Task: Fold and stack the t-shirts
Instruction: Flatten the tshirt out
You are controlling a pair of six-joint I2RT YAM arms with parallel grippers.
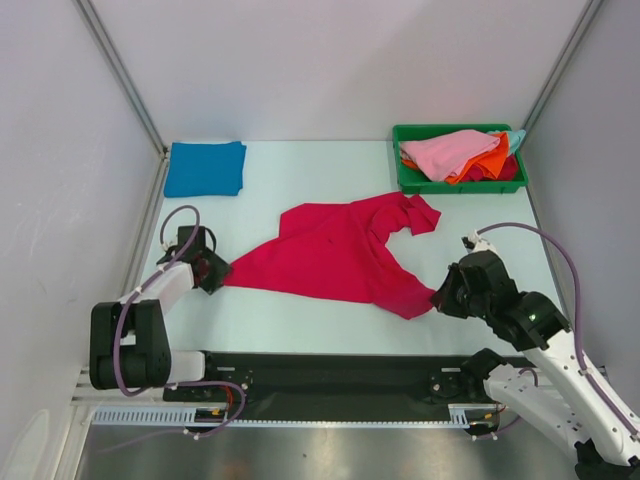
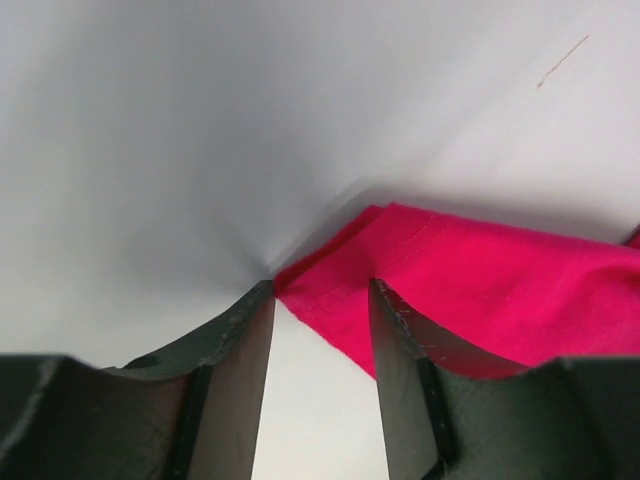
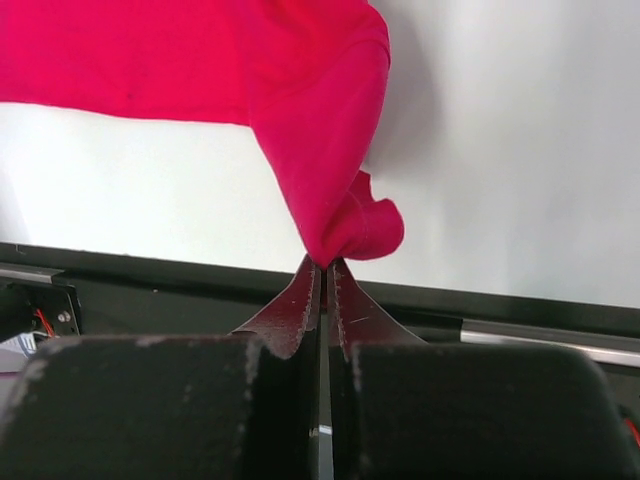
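Observation:
A crimson t-shirt (image 1: 340, 250) lies spread and rumpled across the middle of the table. My left gripper (image 1: 215, 268) sits low at its left corner. In the left wrist view the jaws of the left gripper (image 2: 323, 290) stand apart, with the crimson t-shirt's (image 2: 470, 290) hemmed corner lying between the fingertips, unpinched. My right gripper (image 1: 437, 298) is at the shirt's near right corner. In the right wrist view the right gripper (image 3: 326, 265) is shut on a bunched tip of the crimson cloth (image 3: 300, 100), lifted well clear of the table. A folded blue t-shirt (image 1: 205, 168) rests at the back left.
A green bin (image 1: 455, 187) at the back right holds a heap of t-shirts, pink (image 1: 450, 152) on top of orange (image 1: 490, 165), with a bit of light blue at its right edge. White walls enclose the table on three sides. The black rail (image 1: 330, 375) runs along the near edge.

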